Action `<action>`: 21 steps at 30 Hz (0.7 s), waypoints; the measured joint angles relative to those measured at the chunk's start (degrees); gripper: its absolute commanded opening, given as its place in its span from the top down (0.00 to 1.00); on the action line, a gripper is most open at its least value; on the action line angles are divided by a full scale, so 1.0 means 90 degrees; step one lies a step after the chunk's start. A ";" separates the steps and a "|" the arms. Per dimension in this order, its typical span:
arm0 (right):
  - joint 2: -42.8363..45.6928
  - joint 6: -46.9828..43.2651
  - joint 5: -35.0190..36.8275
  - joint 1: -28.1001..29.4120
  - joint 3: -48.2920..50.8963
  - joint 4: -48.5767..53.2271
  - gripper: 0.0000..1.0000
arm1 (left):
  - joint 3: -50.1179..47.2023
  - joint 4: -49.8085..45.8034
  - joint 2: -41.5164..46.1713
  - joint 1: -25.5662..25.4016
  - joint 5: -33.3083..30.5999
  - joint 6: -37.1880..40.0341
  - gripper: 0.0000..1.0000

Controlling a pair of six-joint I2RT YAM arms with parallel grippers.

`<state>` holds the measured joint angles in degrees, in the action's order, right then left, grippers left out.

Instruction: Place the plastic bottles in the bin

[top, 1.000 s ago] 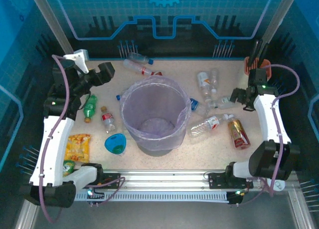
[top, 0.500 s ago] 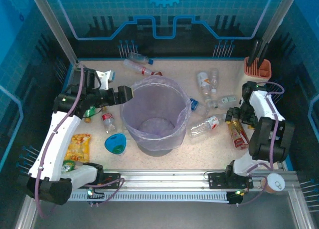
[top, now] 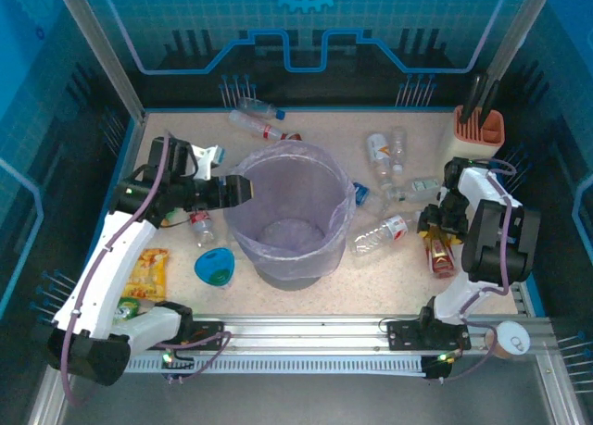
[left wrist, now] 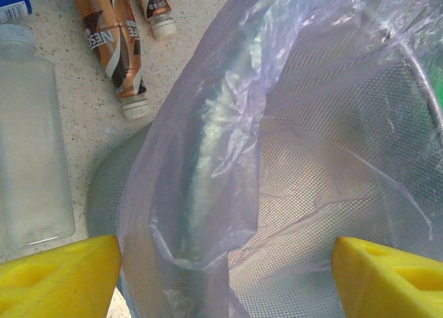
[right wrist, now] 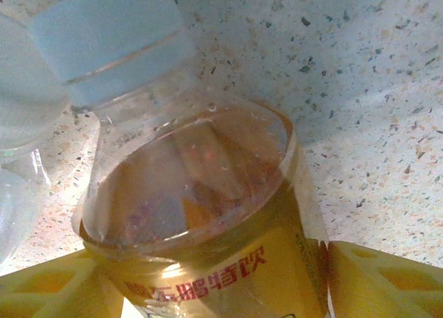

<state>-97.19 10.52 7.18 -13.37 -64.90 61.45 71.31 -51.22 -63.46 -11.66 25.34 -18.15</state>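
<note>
**Right fingers closing on a bottle; left fingers open at the bin's rim**

Right wrist view. A clear plastic bottle, with a pale blue cap and a yellow label printed in red characters, lies on the speckled beige desk (right wrist: 387, 89). My right fingers (right wrist: 387, 276) are closing on it, one yellow pad at each side of the label. The bottle rests on the desk.

Top view. The same bottle (top: 442, 251) lies at the right side of the desk (top: 315, 138), under my right fingers (top: 435, 223) and just right of a crushed clear bottle with a red label (top: 380, 232). A cluster of clear bottles (top: 389, 156) lies beyond it, and two more bottles (top: 257, 119) lie at the far edge. The large round grey bin (top: 287, 275), lined with a thin lilac see-through bag (top: 347, 198), stands mid-desk. My left fingers (top: 239, 192) are at its left rim.

Left wrist view. My left fingers (left wrist: 59, 276) stand wide apart and grip nothing, with the bag (left wrist: 228, 124) and the bin's grey wall (left wrist: 104, 193) between them. Beside the bin lie a clear square-sided bottle (left wrist: 31, 145) and two brown-labelled bottles (left wrist: 118, 48).

Surroundings, top view. A small blue bowl (top: 215, 266) and a yellow snack packet (top: 145, 272) lie near left of the bin. A beige-and-orange knife block (top: 479, 124) stands in the far right corner.
</note>
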 measured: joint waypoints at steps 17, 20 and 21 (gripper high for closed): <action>0.1690 0.0143 -0.0797 0.0177 -0.1688 0.0903 0.52 | -0.0170 0.0046 0.0000 -0.0192 -0.0078 -0.0165 0.23; 0.1889 0.0287 -0.1059 0.0918 -0.2793 0.1231 0.53 | -0.0255 0.0080 0.0000 -0.0248 -0.0100 -0.0214 0.30; 0.1894 0.0342 -0.1139 0.1246 -0.3208 0.1287 0.53 | -0.0294 0.0087 0.0000 -0.0265 -0.0117 -0.0236 0.32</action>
<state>-80.14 13.61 -3.07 -2.15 -93.78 73.03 68.66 -50.43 -63.46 -14.04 24.29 -20.27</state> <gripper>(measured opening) 0.531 0.718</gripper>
